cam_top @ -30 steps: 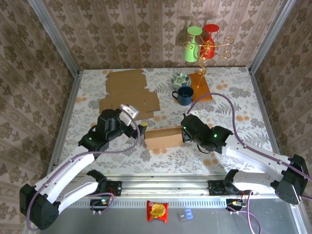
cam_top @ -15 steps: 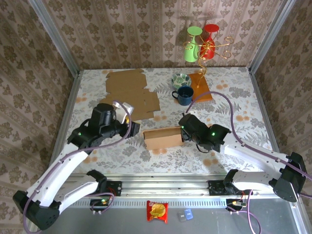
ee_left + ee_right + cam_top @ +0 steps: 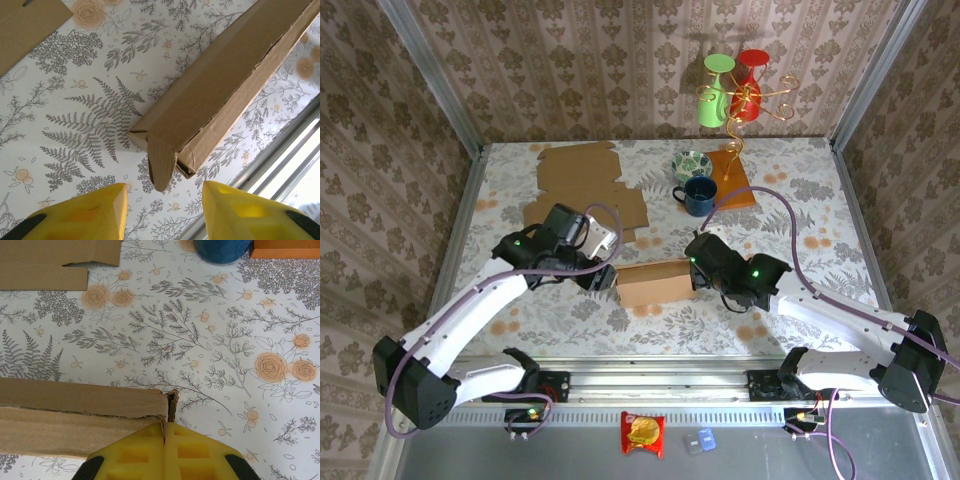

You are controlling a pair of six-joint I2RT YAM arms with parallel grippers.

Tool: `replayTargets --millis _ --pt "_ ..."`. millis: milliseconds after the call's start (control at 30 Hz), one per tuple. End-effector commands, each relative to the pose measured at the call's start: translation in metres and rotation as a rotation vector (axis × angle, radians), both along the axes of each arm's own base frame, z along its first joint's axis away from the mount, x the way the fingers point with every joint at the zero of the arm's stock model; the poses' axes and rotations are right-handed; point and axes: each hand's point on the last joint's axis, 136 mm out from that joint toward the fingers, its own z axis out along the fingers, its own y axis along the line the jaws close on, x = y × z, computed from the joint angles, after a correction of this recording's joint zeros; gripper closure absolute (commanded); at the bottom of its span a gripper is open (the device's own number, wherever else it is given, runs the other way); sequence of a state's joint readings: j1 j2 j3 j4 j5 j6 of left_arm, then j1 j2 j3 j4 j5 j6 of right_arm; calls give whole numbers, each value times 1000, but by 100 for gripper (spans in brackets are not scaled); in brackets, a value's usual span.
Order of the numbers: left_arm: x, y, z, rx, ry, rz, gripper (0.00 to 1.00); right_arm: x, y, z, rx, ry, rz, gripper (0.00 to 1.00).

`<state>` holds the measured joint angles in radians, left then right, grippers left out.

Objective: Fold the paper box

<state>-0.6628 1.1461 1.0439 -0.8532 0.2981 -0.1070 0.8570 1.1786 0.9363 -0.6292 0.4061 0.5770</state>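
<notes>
Right jaws tight on paper box [image 3: 75, 415] end

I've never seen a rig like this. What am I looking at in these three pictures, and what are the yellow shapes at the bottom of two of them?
These are two robot arms bolted to a table, set to fold a paper box. The wide picture comes from a fixed camera above and behind them. The other two come from a camera on each arm's wrist, and the yellow shapes are that arm's own two fingers. The left gripper is open, with the end flap of the paper box just ahead of its fingers. The right gripper is shut, pinching a flap at the box's other end. Also on the table are a flat cardboard sheet, a blue mug and a patterned bowl.
</notes>
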Motion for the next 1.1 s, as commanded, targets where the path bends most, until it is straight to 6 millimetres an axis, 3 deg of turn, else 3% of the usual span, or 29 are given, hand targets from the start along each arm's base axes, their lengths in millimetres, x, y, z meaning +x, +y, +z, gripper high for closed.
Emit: replayTargets --millis 0,333,767,1067 --pt "2 -1 6 12 -6 20 57 -6 -5 -9 -41 41 -7 100" --pt "15 -2 4 30 -39 65 76 -6 -4 -9 -39 43 -4 100" --pt "22 -9 5 17 -52 85 86 -6 -5 -9 -34 41 -13 100" --pt "22 -16 7 -32 18 165 100 -4 -5 -8 -35 31 -33 100"
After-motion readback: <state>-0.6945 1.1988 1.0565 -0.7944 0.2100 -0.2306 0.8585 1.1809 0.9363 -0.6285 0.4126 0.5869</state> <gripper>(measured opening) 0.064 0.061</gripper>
